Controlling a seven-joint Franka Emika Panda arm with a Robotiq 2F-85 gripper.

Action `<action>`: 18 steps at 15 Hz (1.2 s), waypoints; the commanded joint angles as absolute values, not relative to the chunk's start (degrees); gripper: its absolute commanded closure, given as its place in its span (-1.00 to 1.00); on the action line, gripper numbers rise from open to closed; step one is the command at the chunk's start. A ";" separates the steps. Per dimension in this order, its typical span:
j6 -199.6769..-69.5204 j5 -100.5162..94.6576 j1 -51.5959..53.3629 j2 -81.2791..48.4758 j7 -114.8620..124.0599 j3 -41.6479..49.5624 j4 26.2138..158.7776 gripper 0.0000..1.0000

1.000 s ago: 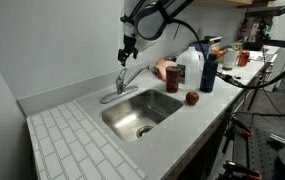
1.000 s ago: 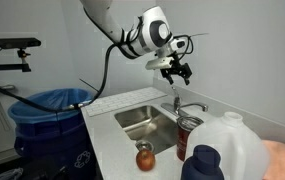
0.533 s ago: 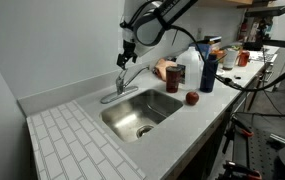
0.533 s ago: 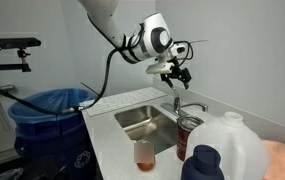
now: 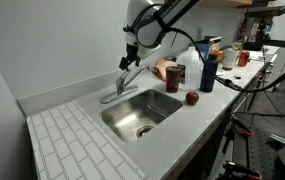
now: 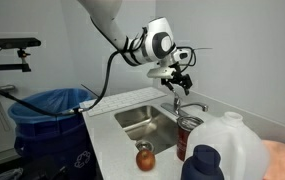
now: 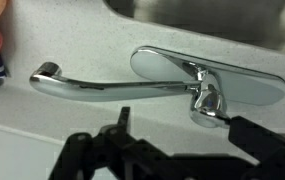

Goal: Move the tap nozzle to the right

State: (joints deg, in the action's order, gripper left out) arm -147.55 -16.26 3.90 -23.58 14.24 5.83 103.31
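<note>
Seemingly at the approach stage — no contact yet. From the wrist, left to right: rounded tip of the tap nozzle (image 7: 102, 88), low tube lying across the desk (image 7: 42, 130), lever base at the right end. Hangs short of the tube with tool (image 7: 179, 122) fingers apart, clamping nothing. Calls next for settling against the tube and pushing rightward. No legible writing — labels on the bottles (image 5: 194, 68) too small.

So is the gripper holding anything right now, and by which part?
Nothing is held. The gripper is open and hovers above the slim shiny chrome tap nozzle, with its fingers clear of it.
</note>
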 commanded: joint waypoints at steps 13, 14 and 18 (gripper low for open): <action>-139.91 -1.19 0.41 -21.97 0.16 -0.69 104.87 -1.00; -139.51 -0.68 0.44 -21.96 -0.90 -1.14 104.86 -1.00; -142.72 -2.48 1.50 -22.12 -3.34 -1.60 104.95 -1.00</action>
State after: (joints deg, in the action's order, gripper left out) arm -141.19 -2.44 1.81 -23.20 -0.40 -0.74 104.18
